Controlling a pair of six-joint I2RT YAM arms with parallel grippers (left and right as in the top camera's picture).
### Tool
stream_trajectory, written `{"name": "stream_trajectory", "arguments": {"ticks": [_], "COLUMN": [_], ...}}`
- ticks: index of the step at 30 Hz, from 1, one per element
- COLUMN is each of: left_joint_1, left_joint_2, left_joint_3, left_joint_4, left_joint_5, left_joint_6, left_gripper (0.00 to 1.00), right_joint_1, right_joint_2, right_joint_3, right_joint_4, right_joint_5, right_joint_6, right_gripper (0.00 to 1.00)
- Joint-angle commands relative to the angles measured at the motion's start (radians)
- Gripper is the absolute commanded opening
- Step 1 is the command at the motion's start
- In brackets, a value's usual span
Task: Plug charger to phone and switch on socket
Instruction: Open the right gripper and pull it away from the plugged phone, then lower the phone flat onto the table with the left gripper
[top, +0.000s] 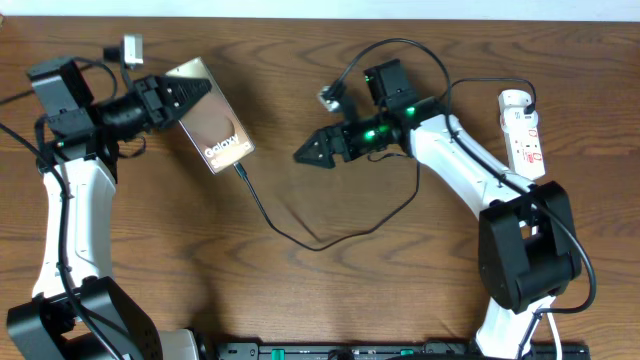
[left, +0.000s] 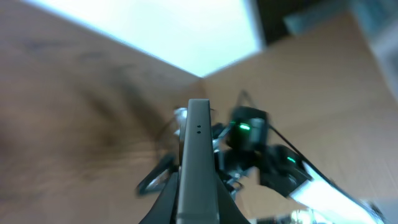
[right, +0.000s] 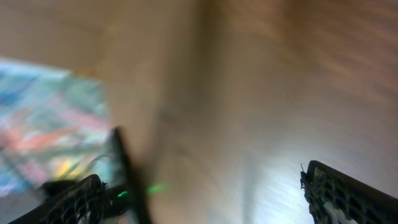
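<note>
Brown wood-grain table (top: 300, 300), overhead view.
- One phone (top: 212, 118) at upper left, glossy bronze face up. The white lettering reads "Galaxy"; the rest is unreadable.
- Left gripper (top: 188, 100) is clamped on the phone's upper-left edge. The phone is lifted off the wood.
- One charger (top: 300, 240), a thin black cable. Its tip meets the phone's lower short edge, and the cable sags in a loop across mid-table toward the right arm (top: 470, 170). Its far end is not traceable.
- One socket (top: 523, 130), a white strip with red marks, lies at the far right, well apart from the phone. No legible writing on it.
- Right gripper (top: 305, 153) sits over mid-table, tips pointing toward the phone, near it but apart. Its width is not readable from above.
- Two green lights show on the right arm.

Left wrist view, blurred.
- The phone is seen edge-on, pinched between the two fingers (left: 163, 211), one on each face.
- Two small dots show on the phone's edge.
- The right arm is beyond it, with two green lights showing.

Right wrist view, heavy blur.
- Two dark textured fingers (right: 78, 202) stand at the bottom corners, spread wide. Only table and a dark bar with green lights show between them and nothing is held.
- A multicoloured smear is at left; cannot tell what it is.
</note>
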Motion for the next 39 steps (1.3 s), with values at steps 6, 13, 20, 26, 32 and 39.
{"name": "stream_trajectory", "arguments": {"ticks": [6, 13, 20, 26, 32, 39], "left_joint_1": [-0.079, -0.127, -0.129, -0.129, -0.129, -0.135], "left_joint_2": [0.011, 0.123, 0.301, 0.400, 0.455, 0.478], "left_joint_3": [0.003, -0.027, -0.027, -0.027, -0.027, -0.042], "left_joint_4": [-0.302, -0.291, -0.267, -0.250, -0.246, -0.243], "left_joint_5": [-0.390, -0.402, -0.366, -0.345, -0.345, -0.346], "left_joint_6": [0.233, 0.255, 0.254, 0.255, 0.268, 0.278], "left_gripper": [0.08, 0.07, 0.07, 0.07, 0.07, 0.07], "right_joint_1": [-0.061, -0.072, -0.072, -0.072, -0.072, -0.072], "right_joint_2": [-0.019, -0.019, -0.019, -0.019, -0.019, -0.019], "right_joint_3": [0.014, 0.014, 0.014, 0.014, 0.014, 0.014], "right_joint_4": [-0.099, -0.126, -0.129, -0.129, -0.129, -0.129], "right_joint_5": [0.323, 0.327, 0.327, 0.331, 0.330, 0.331], "right_joint_6": [0.041, 0.040, 0.037, 0.036, 0.032, 0.029], "right_gripper": [0.99, 0.99, 0.99, 0.99, 0.99, 0.99]}}
